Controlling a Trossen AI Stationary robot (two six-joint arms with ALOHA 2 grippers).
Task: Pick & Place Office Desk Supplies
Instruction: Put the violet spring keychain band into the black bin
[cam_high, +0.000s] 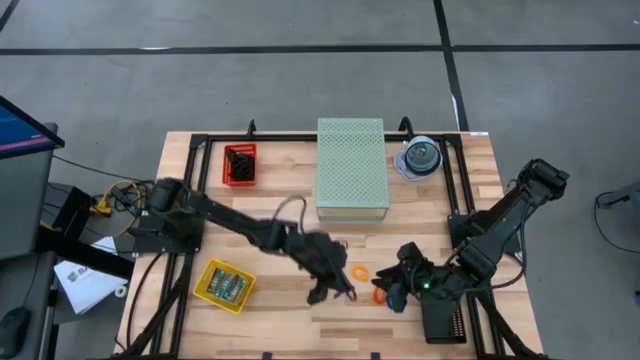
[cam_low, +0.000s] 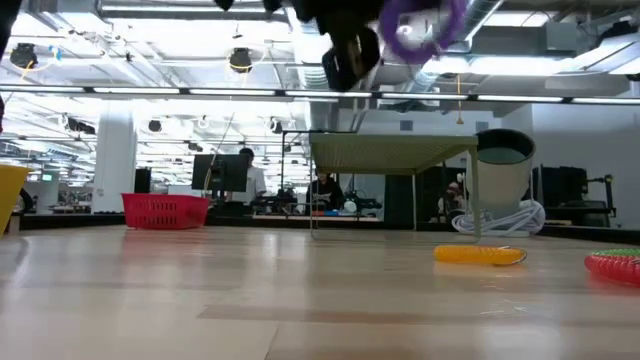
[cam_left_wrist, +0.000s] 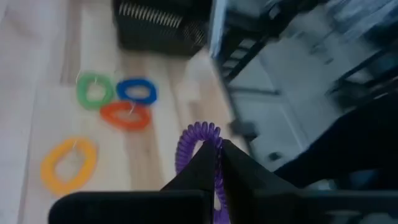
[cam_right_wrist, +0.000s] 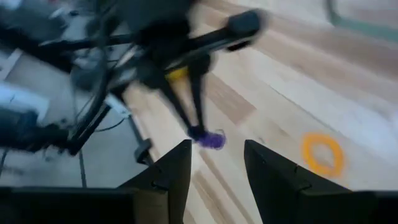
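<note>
Above the pale wooden plank table (cam_high: 270, 200), the left gripper (cam_left_wrist: 214, 163) pinches a purple coiled elastic loop (cam_left_wrist: 198, 144) between its pressed-together fingers, lifted clear of the surface. On the boards near it lie an orange-yellow coiled loop (cam_high: 359, 272) and, close to the right gripper (cam_right_wrist: 217, 163), a cluster of red, green and blue coiled loops (cam_left_wrist: 118, 99). The right gripper hovers well above the table's right front part, its fingers spread with nothing between them.

Farther back on the table stand a large pale green perforated box (cam_high: 352, 162), a small red mesh basket (cam_high: 240, 165) to its left, and a round pale container to its right. A yellow tray (cam_high: 224, 285) holding small packets sits at the left front. A black metal frame (cam_high: 200, 142) borders the tabletop.

Beyond the table, the low view looks into a large workshop with bright ceiling lights (cam_low: 240, 60), exposed pipes, desks with monitors (cam_low: 215, 172), and people seated far off (cam_low: 325, 190).
</note>
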